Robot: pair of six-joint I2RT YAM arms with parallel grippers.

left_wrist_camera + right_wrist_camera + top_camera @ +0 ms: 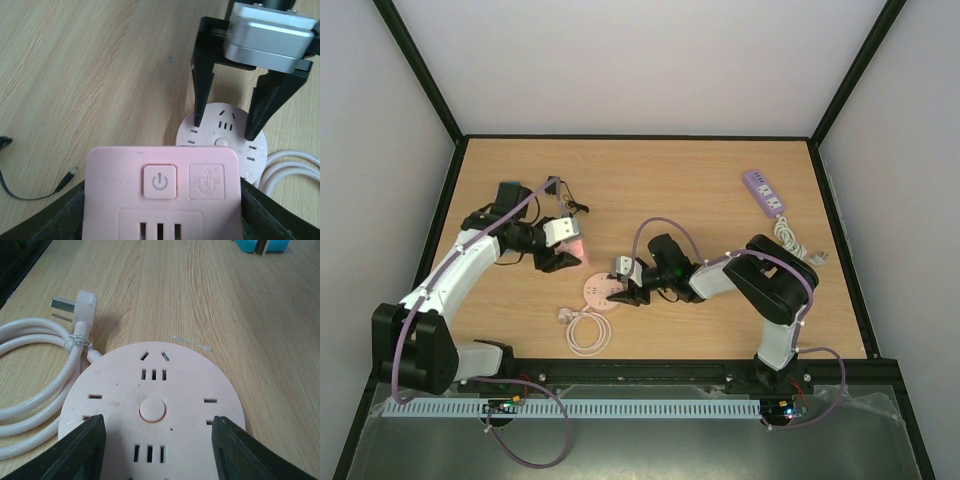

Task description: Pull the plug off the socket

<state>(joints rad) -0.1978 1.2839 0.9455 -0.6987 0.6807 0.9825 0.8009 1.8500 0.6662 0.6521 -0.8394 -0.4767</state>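
- Pink square plug (160, 170) filled the bottom of the left wrist view, with its power button and three slots facing the camera. The dark fingers (65, 220) of the left gripper (161, 215) clamped it on both sides.
- Beyond it, the round pink socket (235, 150) lay flat on the wooden table (75, 75), apart from the plug (nothing joined the two).
- Above the socket stood the right gripper (225, 129), jaws spread and gripping nothing. Both black tips sat over the disc's top face, inside its rim. Whether they touched it could not be told.
- A white cord (292, 167) curved just right of the socket. A thin black cable (30, 192) with a bare jack lay near the left edge.
- From the right wrist, the socket lay directly below, its centre button between the two wide-set fingers (82, 450). The cord was coiled to the left, bound with a tie, and ended in a white wall plug (82, 305) lying on the wood.
- From the top, the left gripper held the pink plug just beyond and to the left of the socket, near it but separate. The right gripper reached in over the socket from the right. The coiled cord lay on the near side of the socket. A purple power strip (763, 192) lay well apart, towards the far right corner.
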